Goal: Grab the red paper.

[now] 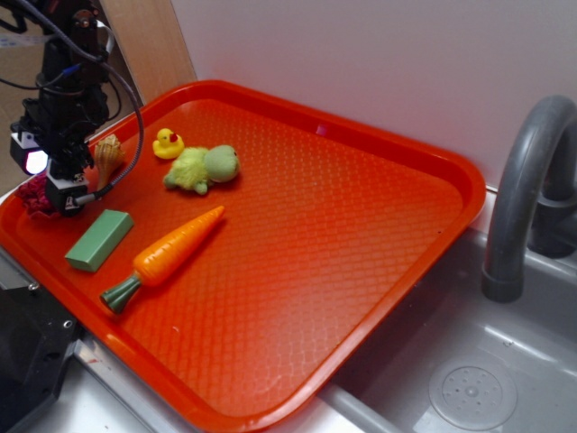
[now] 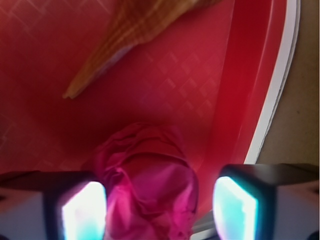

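**At the tray's far left corner: jaws straddling the red paper**

At the left end of the tray (image 1: pixel 361 225), close to the rim: the red paper (image 2: pixel 147 185), a crumpled crimson wad, mostly hidden under the arm in the exterior view, plain in the wrist view. Seen between the two fingers (image 2: pixel 82 212), jaws spread apart, one to each side of the wad; contact with the left pad possible, cannot tell for sure; a clear gap on the right side. Gripper (image 1: pixel 61 194) down low at tray level, cables trailing off the arm above.

Just beyond the paper: a tan seashell, lying tilted, tip toward the wad but apart from it. Farther along the tray: a yellow duck (image 1: pixel 167 144), a green plush turtle (image 1: pixel 204 169) beside it, a green block (image 1: pixel 98 240) near the front rim, an orange toy carrot (image 1: pixel 171 253) lying diagonally. Off the tray to the right: a grey sink (image 1: pixel 478 379) with a grey faucet (image 1: pixel 523 189).
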`<state>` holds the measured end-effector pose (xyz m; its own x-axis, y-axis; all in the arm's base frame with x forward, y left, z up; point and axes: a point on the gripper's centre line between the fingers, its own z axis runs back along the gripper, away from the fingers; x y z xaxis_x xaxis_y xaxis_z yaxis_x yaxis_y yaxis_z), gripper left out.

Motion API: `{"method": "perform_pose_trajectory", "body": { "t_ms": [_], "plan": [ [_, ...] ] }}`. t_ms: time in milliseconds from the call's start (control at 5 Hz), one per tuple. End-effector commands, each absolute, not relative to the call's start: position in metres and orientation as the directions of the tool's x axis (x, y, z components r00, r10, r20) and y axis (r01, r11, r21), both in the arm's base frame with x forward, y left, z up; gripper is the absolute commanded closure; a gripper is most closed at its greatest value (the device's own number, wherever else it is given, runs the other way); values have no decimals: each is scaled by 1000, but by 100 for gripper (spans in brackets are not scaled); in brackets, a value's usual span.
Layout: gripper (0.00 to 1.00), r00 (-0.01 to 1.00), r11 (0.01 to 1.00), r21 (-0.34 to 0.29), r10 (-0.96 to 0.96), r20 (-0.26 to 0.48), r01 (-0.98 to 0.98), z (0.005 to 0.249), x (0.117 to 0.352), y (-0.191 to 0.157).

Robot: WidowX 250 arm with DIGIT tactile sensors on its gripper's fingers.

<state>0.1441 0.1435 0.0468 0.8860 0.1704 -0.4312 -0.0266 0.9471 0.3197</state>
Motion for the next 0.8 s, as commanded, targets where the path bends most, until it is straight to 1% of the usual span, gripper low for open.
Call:
{"method": "perform_pose_trajectory", "body": {
  "t_ms": [0,200,400,600],
  "plan": [
    [100,888,947,318,186,-420,-48,56,143,149],
    [100,937,943,331,153,-315,-43,74,150,134],
    [100,972,949,310,125,-197,-60,110,162,101],
    [100,982,959,274,113,-150,-68,135,173,72]
  ]
}}
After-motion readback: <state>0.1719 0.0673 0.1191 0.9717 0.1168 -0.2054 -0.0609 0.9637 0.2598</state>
